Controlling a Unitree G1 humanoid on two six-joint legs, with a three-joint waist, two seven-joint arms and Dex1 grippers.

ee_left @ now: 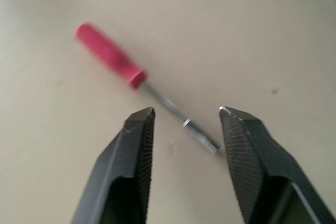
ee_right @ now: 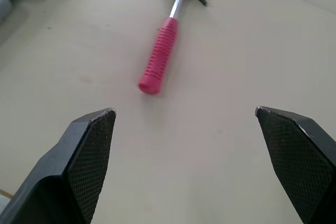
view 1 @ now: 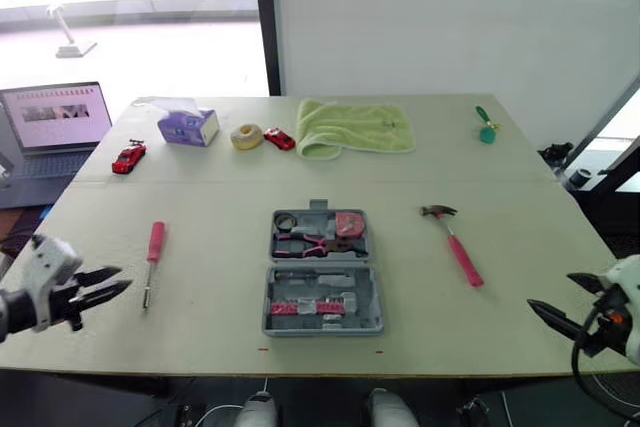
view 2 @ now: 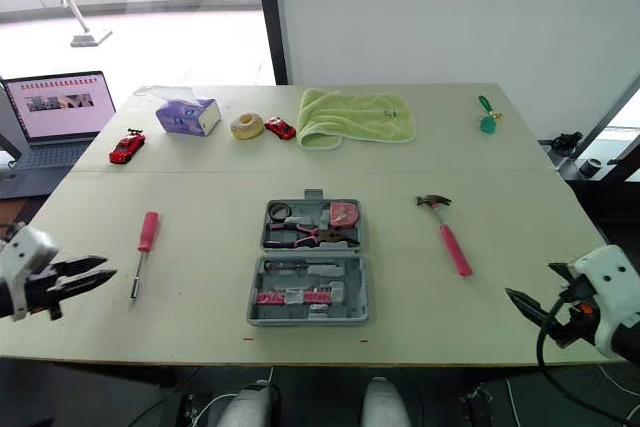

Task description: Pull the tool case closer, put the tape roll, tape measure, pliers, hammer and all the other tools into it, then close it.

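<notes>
- Tool case (view 1: 322, 272) lies open in the middle of the table (view 1: 520, 177), towards the robot's edge, with its two grey halves flat and the hinge across
- The far half holds pink-handled pliers (view 1: 315, 244), a dark ring and a red item that may be the tape measure; the near half holds small pink bits
- A screwdriver (view 1: 152, 259) lies well left of the case, with its red handle pointing away and its bare tip towards the robot
- A hammer (view 1: 455, 242) lies to the right of the case, with its head at the far end and its pink grip nearer
- A cream tape roll (view 1: 246, 136) sits far back among a tissue box (view 1: 188, 128), two toy cars and a green towel (view 1: 355, 127)
- The left claw (view 1: 122, 280) is spread open and empty, just off the screwdriver's tip and turned at a slant to the shaft
- The right claw (ee_right: 184, 110) is gaping wide and holds nothing, with the hammer's grip ahead of it but apart
- The step in hand looks like picking up the loose tools, as the case seems near enough
- For the screwdriver, move forward past the thin shaft and pinch the red handle across its width; the metal would likely slip or roll
- For the hammer, grip the ribbed handle close to the head so the heavy end does not swing down
- Lower each tool flat into a free slot, clear of the hinge so the lid can shut
</notes>
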